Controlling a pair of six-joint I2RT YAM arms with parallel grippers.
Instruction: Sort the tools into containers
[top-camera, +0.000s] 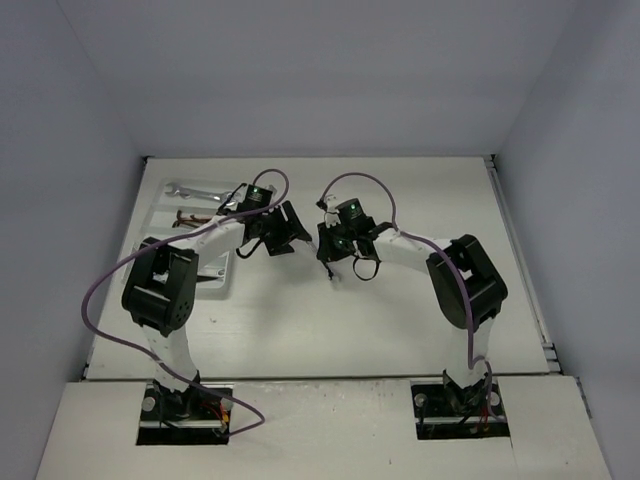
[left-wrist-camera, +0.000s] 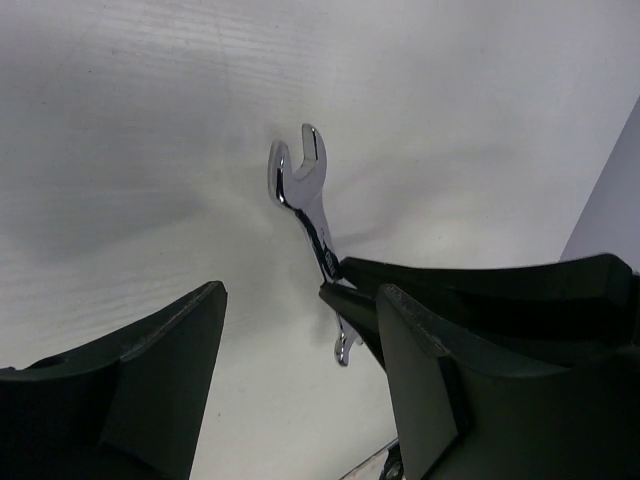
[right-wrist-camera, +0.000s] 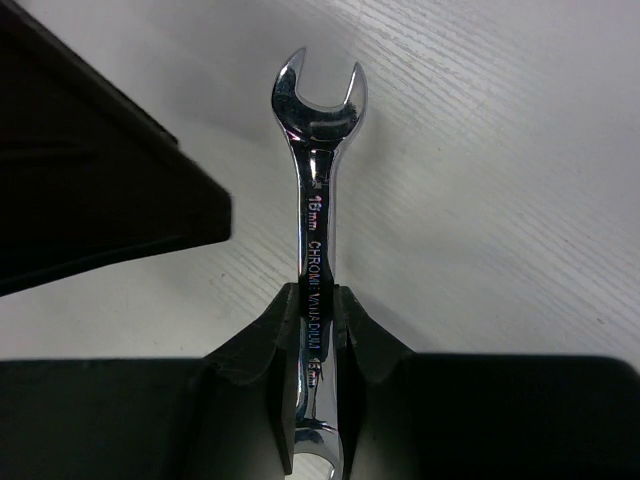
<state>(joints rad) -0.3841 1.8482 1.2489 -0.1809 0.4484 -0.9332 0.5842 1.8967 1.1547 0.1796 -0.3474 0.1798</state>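
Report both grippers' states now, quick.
Left gripper: jaws open, holding nothing.
Right gripper: shut on the silver wrench.

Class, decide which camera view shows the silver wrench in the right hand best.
Right wrist view: the wrench fills the frame, lettering readable, clamped in the right hand. Left wrist view shows it smaller, partly hidden. Top view barely shows it.

Left gripper (left-wrist-camera: 300, 296) close beside right gripper (right-wrist-camera: 318, 312)'s wrench (right-wrist-camera: 318, 200)

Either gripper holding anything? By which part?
Right gripper is shut on the silver wrench, clamped on its shank, one open end sticking out. Left gripper is open, holding nothing.
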